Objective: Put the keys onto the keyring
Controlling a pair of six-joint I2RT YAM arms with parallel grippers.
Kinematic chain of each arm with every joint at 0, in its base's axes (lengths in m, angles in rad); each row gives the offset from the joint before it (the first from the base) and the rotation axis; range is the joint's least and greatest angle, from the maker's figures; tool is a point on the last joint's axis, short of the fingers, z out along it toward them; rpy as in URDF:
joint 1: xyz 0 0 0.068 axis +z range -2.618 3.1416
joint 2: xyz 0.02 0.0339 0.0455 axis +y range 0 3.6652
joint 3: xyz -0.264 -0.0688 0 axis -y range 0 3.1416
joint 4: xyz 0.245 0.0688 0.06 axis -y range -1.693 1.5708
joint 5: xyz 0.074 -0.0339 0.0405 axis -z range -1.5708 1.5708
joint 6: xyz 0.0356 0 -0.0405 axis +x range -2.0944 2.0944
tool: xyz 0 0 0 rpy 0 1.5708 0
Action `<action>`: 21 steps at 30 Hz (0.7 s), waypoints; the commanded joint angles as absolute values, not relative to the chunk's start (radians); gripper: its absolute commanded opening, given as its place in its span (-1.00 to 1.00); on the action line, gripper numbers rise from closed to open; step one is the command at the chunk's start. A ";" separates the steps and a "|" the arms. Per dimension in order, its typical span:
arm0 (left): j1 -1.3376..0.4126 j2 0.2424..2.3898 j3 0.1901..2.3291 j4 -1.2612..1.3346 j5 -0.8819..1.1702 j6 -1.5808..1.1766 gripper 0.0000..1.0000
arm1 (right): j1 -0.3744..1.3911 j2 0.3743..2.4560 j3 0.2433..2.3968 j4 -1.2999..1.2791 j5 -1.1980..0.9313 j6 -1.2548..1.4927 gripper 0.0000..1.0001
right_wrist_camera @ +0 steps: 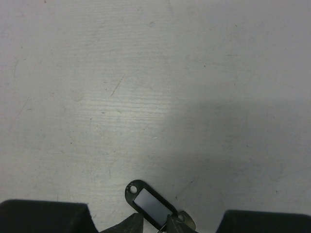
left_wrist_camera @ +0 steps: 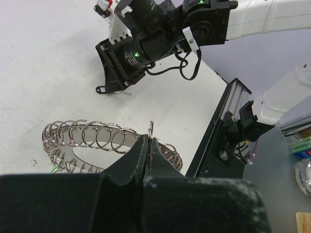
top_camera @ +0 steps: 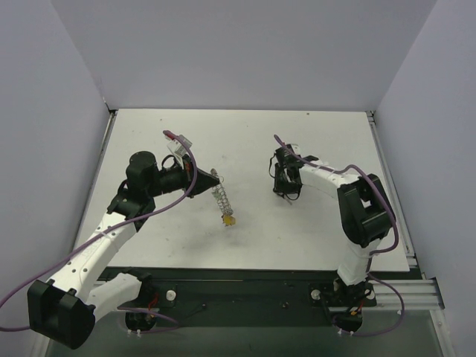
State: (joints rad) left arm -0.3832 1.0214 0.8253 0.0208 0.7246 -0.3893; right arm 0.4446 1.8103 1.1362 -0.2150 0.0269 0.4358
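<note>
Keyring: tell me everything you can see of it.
The keyring is a silvery wire coil, many small overlapping loops bent round into one ring with an open middle. From above it shows edge-on, like a spring, slanting from the left pincer toward the near edge, with a yellow key at its near end. The pincer is shut on its rim. Whether it touches the table is unclear.

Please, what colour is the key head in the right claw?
The key head is dull metal; right wrist view shows it best.
</note>
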 commanded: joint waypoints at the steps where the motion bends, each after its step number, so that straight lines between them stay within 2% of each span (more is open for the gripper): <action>1: -0.376 0.992 0.841 0.114 0.750 -0.399 -1.00 | 0.431 1.830 1.163 -0.256 0.048 0.482 -0.49; 6: -0.376 0.992 0.842 0.114 0.750 -0.397 -1.00 | 0.410 1.842 1.160 -0.256 0.040 0.486 -0.53; 14: -0.376 0.996 0.841 0.112 0.750 -0.396 -1.00 | 0.407 1.821 1.149 -0.258 0.028 0.477 -1.00; 21: -0.376 0.991 0.842 0.110 0.744 -0.388 -1.00 | 0.403 1.760 1.137 -0.261 0.006 0.448 -1.00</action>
